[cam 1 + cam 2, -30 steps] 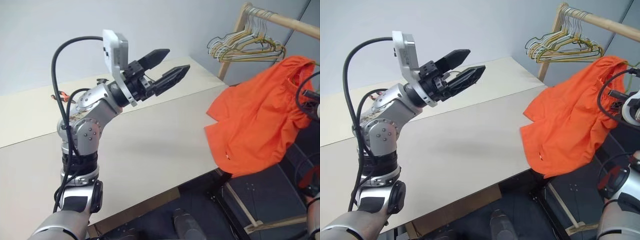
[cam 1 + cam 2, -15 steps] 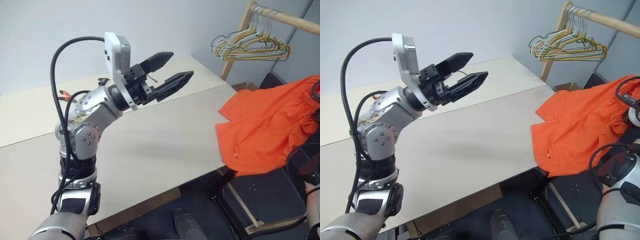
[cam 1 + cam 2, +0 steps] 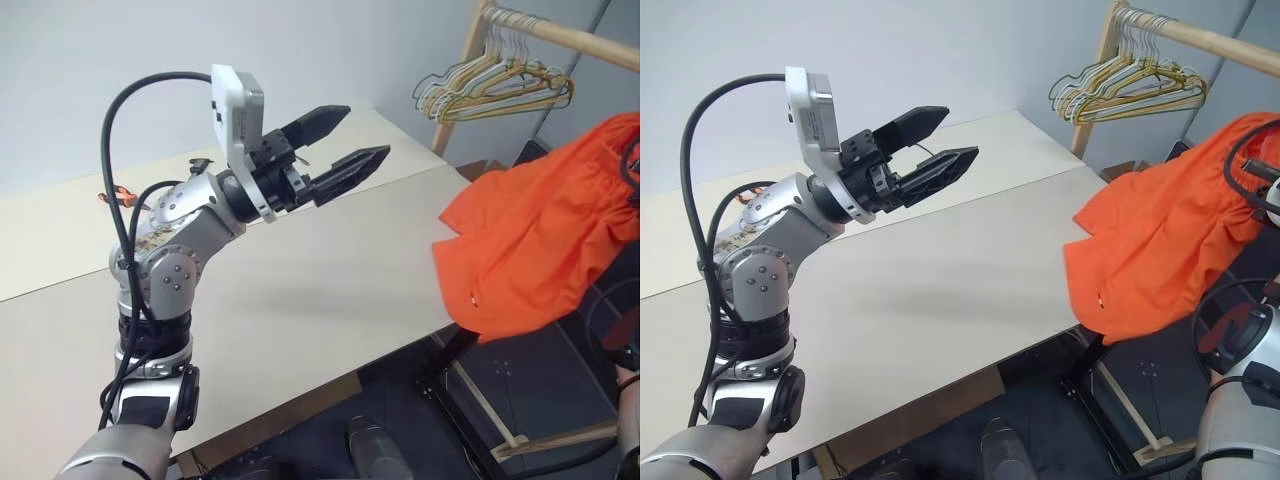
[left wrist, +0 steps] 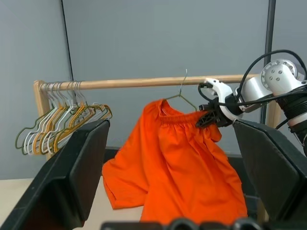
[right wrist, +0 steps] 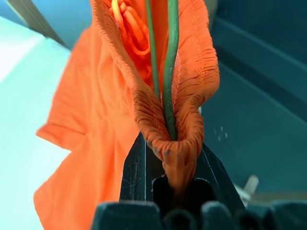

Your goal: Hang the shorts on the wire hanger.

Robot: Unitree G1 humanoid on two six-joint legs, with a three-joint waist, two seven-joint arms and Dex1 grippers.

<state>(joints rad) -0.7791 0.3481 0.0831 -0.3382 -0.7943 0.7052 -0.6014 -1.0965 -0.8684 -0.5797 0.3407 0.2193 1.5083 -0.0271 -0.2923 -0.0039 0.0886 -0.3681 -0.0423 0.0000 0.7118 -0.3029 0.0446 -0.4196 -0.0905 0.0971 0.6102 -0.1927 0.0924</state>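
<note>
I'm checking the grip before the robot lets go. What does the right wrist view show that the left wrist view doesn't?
Right wrist view: the right gripper shut on the shorts' gathered waistband, with the wire hanger running through the fold.
Left wrist view: the wooden rail, the hanger's hook on it, the bunch of hangers, and the left gripper open with nothing between its fingers.
Both: the shorts, the hanger and the right gripper.

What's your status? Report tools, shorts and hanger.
Left tool open, empty, raised above the table. Right tool shut on the shorts waistband with the wire hanger, up by the wooden rail. Nothing in the way.
</note>
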